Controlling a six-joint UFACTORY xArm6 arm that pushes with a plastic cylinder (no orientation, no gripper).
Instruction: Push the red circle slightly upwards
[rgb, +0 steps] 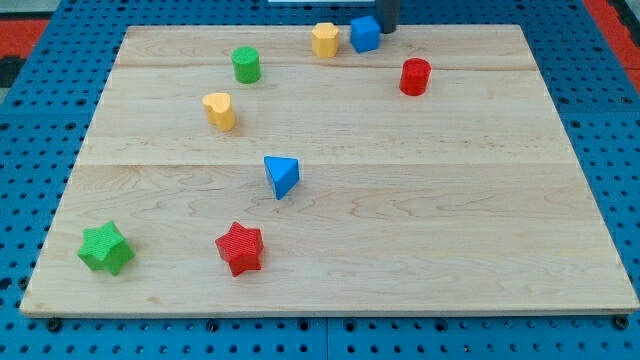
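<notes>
Rod (387, 12) cut off by the view's top edge, only its lower stub shows. My tip (386, 30) sits just behind the blue cube (365, 34), can't tell if they touch. Worktop (330, 290) bottom corners run close to the frame edge.

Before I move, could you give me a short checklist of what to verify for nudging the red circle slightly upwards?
1. Target found: red circle stands at the board's upper right. Ok.
2. My tip is below the red circle, ready to push it up: it sits at the view's top, beside the blue cube, above the circle. Not ok.
3. Space above the red circle for a small push: bare wood up to the board's top edge. Ok.
4. Path down around the circle free of blocks: the circle's right side is open. Ok.
5. Tip touching the blue cube: too close to separate. Cannot tell.
</notes>
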